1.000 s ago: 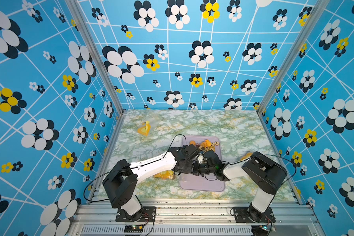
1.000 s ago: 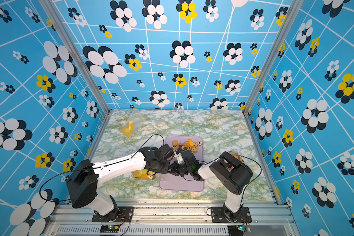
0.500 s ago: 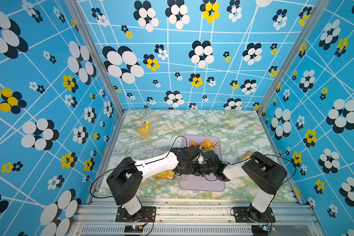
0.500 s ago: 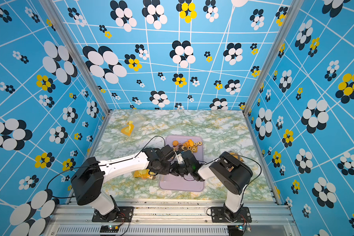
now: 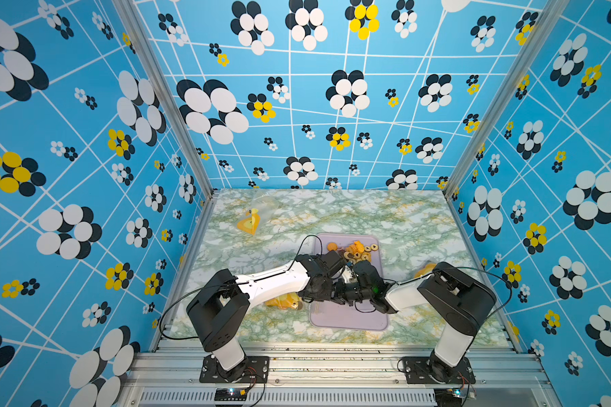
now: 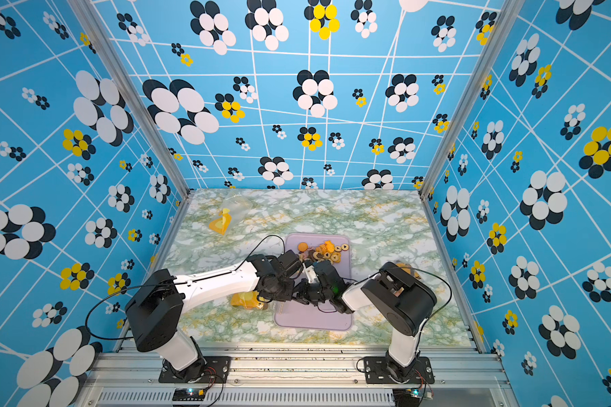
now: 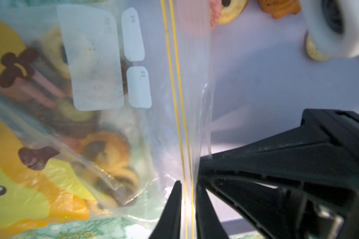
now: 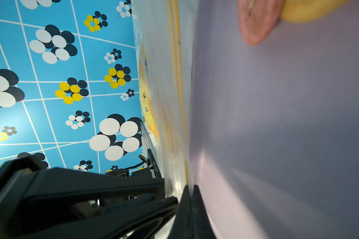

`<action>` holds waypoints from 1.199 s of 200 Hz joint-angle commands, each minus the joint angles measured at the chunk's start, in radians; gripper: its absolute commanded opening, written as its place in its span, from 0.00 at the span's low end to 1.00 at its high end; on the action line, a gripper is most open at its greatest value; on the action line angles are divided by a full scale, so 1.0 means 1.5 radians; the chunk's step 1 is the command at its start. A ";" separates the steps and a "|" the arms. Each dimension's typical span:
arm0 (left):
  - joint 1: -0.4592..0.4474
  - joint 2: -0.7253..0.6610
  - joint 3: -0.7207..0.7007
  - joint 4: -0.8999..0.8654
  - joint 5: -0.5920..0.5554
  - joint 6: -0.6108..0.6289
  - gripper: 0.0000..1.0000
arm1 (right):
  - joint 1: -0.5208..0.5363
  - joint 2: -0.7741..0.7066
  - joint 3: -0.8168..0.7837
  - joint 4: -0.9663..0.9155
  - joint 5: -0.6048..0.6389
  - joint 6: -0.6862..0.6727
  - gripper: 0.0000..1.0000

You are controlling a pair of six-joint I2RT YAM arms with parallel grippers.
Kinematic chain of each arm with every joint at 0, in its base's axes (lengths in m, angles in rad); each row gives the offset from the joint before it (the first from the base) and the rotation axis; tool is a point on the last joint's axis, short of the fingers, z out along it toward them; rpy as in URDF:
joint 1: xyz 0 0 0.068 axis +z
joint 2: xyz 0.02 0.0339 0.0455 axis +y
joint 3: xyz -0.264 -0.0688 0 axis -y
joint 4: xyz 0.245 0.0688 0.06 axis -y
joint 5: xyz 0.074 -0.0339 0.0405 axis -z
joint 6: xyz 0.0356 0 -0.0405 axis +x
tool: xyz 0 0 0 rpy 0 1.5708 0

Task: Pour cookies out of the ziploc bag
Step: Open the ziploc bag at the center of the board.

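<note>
- Cookies (image 7: 110,149) — orange, brown, pink — sit bunched deep in the ziploc bag (image 7: 133,124), behind its duck print. A loose pile (image 5: 355,250) already lies at the far end of the lilac tray (image 5: 350,319).
- In both top views the bag lies low under the left arm. Its body rests on the marble table (image 5: 332,215) just beside the tray, with its mouth over the tray's edge. This is likely so that whatever spills lands in the tray.
- Left gripper (image 7: 189,207): fingers close together on either side of the yellow zip strip (image 7: 174,82), closing on it.
- Right gripper (image 8: 190,192): pressed together on the bag's lip, just beyond the strip.
- Judgement: the two grippers face each other at the mouth — set to part the lips, or to lift and tip. The film looks slippery, so a thin pinch may slide off.
</note>
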 commanded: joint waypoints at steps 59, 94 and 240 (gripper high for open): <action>0.005 0.008 0.021 -0.022 0.002 -0.001 0.00 | 0.006 -0.017 -0.007 0.003 0.005 -0.006 0.00; 0.006 -0.012 0.020 -0.039 -0.013 -0.004 0.00 | 0.005 -0.039 0.007 -0.078 0.041 -0.040 0.00; 0.019 -0.071 -0.020 -0.005 0.017 -0.008 0.00 | 0.008 -0.032 0.049 -0.178 0.103 -0.080 0.00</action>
